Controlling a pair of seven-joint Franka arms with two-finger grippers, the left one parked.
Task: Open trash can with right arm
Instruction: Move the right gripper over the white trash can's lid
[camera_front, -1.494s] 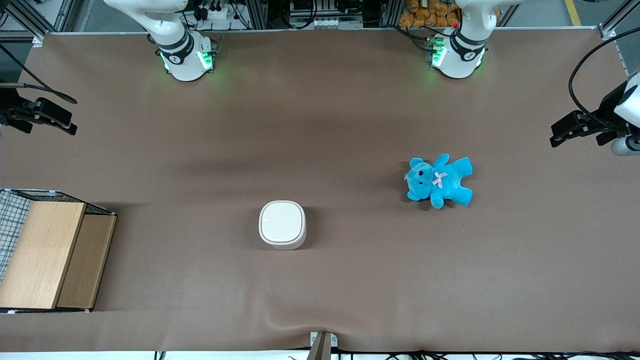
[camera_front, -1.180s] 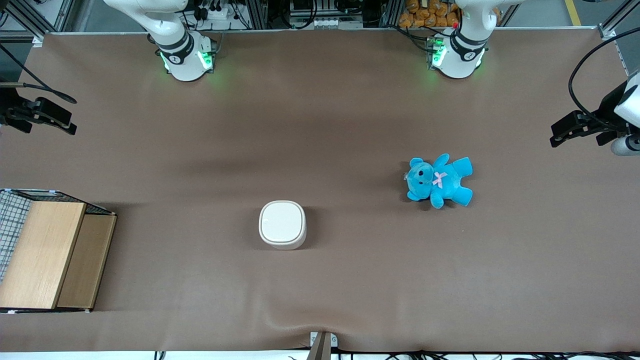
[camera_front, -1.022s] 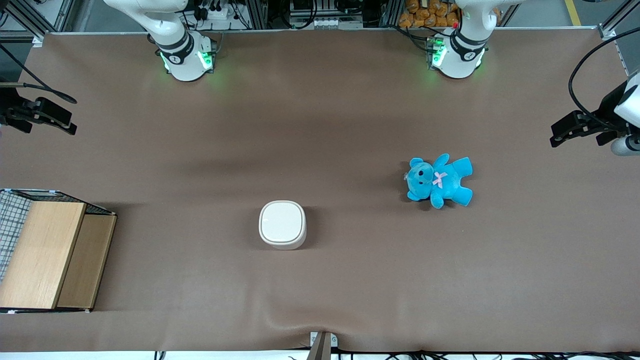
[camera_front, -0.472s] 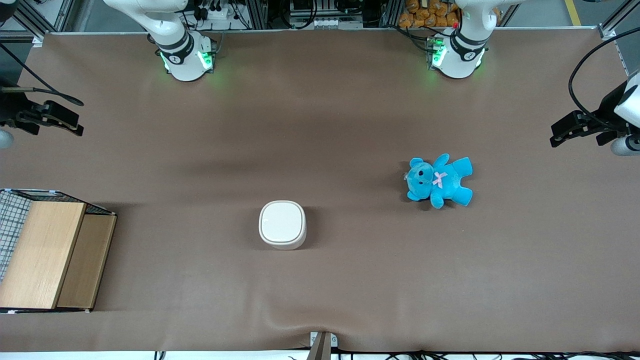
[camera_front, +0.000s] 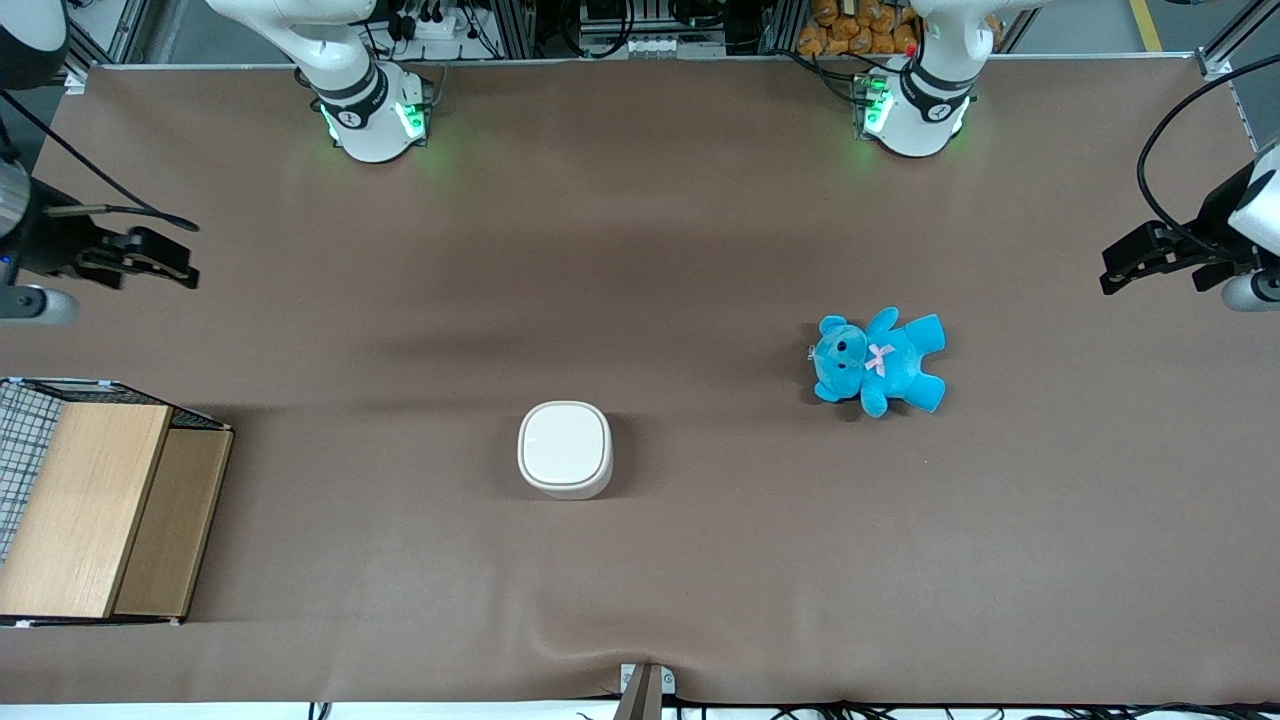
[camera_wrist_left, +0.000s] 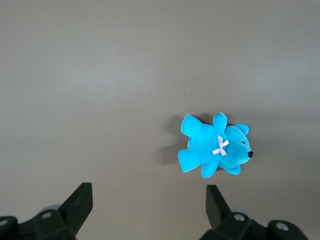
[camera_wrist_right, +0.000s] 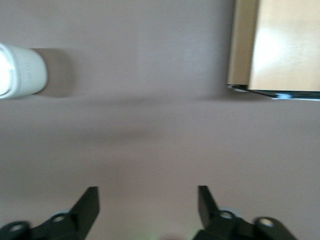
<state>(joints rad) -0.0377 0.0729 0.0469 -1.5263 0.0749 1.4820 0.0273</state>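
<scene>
The trash can is a small cream-white rounded-square tub with its lid shut, standing on the brown table near the middle. It also shows in the right wrist view. My right gripper hangs above the table at the working arm's end, far from the can and farther from the front camera than it. In the right wrist view the gripper is open and empty, with bare table between its fingers.
A wooden box with wire mesh stands at the working arm's end near the front edge; it also shows in the right wrist view. A blue teddy bear lies toward the parked arm's end.
My right gripper has moved in from the table's edge toward the middle, and a little nearer the front camera. The trash can, bear and box have not moved.
</scene>
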